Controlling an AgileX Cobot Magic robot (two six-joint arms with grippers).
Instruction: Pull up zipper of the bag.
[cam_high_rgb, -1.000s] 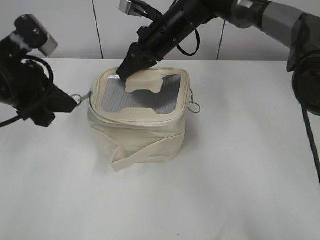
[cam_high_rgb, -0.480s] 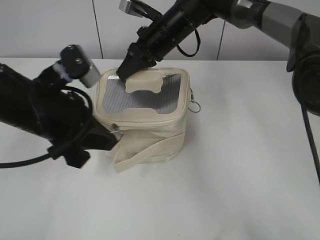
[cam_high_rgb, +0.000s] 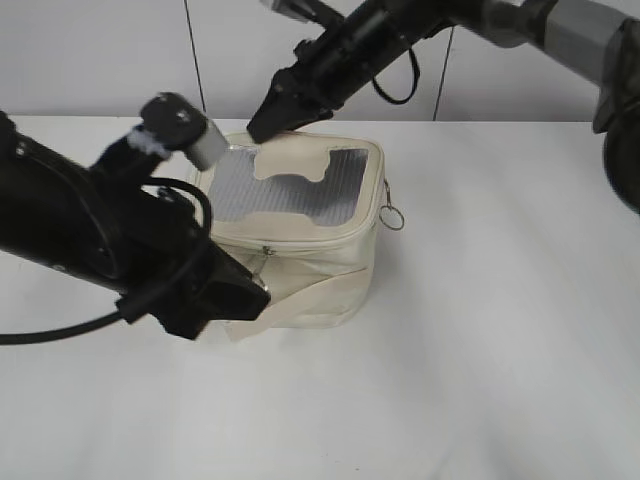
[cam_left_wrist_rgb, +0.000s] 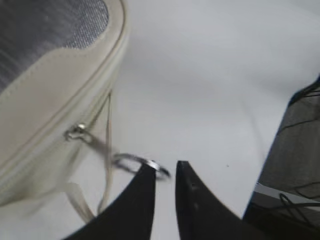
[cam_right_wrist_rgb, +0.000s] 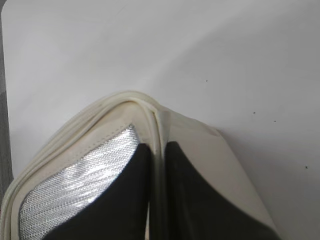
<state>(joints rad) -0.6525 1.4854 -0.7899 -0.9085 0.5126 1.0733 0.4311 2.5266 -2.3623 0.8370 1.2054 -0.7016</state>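
The cream bag (cam_high_rgb: 310, 280) stands mid-table, its grey mesh lid window (cam_high_rgb: 290, 190) facing up. The zipper track (cam_high_rgb: 320, 238) runs round the lid edge, and its slider (cam_high_rgb: 267, 250) sits on the front side. In the left wrist view a silver ring pull (cam_left_wrist_rgb: 132, 161) hangs from the slider (cam_left_wrist_rgb: 75, 132) and rests against one fingertip of my left gripper (cam_left_wrist_rgb: 165, 169). Those jaws are slightly apart and sit in front of the bag (cam_high_rgb: 250, 292). A second ring pull (cam_high_rgb: 391, 215) hangs on the bag's right side. My right gripper (cam_right_wrist_rgb: 157, 150) is shut on a fabric fold at the lid's back edge (cam_high_rgb: 262, 128).
The bag's cream strap (cam_high_rgb: 300, 300) lies across its front. A white table (cam_high_rgb: 480, 350) surrounds the bag and a grey panelled wall (cam_high_rgb: 120, 60) stands behind. My left arm's dark body (cam_high_rgb: 90, 240) fills the left foreground.
My left gripper swept from the bag's left corner round to its front, drawing the ring pull and slider along the track. My right gripper lifted the back lid edge slightly.
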